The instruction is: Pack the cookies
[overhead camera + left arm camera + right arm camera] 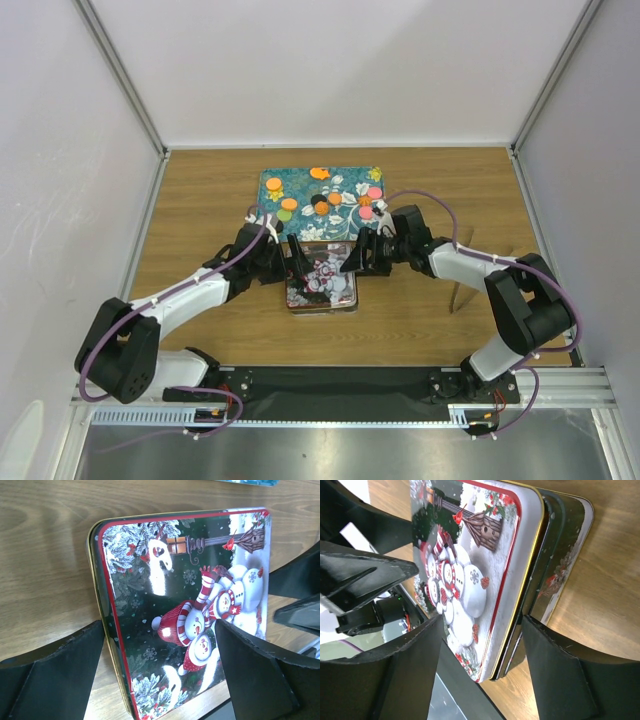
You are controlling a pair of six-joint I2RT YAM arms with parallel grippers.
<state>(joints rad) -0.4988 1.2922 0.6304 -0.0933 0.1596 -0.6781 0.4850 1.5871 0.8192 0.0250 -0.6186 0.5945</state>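
Low in the centre of the top view, on the table (200,200): a snowman tin (322,280), flanked by left gripper (296,265) and right gripper (356,256), both spread apart, clamped on nothing. Likely next: brace the base (567,540), lift the skewed lid (470,555) level (contents hidden). Farther up: cookies (321,208) loose on the teal tray (268,178), none visibly in the tin.

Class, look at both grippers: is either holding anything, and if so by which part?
Nothing is held: the left gripper and right gripper stand open, each straddling an edge of the snowman tin lid.
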